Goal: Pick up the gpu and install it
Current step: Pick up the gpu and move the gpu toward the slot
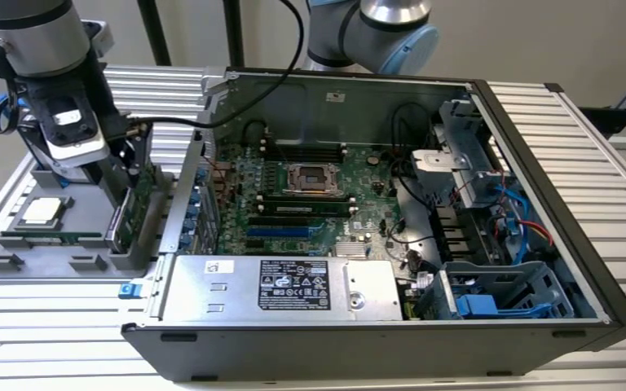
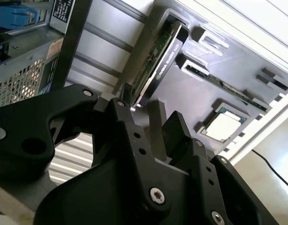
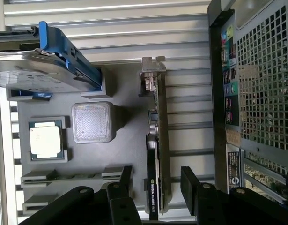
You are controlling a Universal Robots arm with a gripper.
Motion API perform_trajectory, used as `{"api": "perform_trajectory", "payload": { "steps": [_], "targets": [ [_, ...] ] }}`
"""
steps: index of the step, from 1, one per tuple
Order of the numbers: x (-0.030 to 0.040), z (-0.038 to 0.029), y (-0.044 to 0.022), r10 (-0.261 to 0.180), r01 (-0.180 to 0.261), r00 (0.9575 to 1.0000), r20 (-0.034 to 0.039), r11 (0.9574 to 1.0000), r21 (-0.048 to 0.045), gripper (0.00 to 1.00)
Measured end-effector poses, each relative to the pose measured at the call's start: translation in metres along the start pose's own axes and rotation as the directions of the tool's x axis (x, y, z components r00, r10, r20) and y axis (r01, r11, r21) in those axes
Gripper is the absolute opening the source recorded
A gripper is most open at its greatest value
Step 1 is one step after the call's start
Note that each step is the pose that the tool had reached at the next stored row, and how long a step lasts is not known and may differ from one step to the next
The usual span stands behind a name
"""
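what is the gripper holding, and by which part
Nothing yet. The gripper is open, its fingers straddling one end of the gpu, which stands on edge in the gray tray, with gaps on both sides.

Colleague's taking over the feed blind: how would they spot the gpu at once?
Find the open dark computer case; beside it, on the exterior view's left, lies a grey parts tray. In the tray's slot nearest the case stands the gpu, a green circuit card on edge with black cooler and silver end bracket, unlike the flat square processor.
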State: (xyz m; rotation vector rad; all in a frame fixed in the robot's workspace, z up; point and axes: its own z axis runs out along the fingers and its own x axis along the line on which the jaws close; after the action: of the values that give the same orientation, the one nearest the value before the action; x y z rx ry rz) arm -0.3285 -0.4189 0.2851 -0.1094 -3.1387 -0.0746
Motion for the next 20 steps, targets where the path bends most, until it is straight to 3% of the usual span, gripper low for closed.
{"api": "perform_trajectory", "payload": {
  "steps": [20],
  "targets": [
    [0.0000,0.0126,-0.0006,-0.023,0.023,0.9997,-0.0009,0.9997,0.0002,1.00]
  ]
}}
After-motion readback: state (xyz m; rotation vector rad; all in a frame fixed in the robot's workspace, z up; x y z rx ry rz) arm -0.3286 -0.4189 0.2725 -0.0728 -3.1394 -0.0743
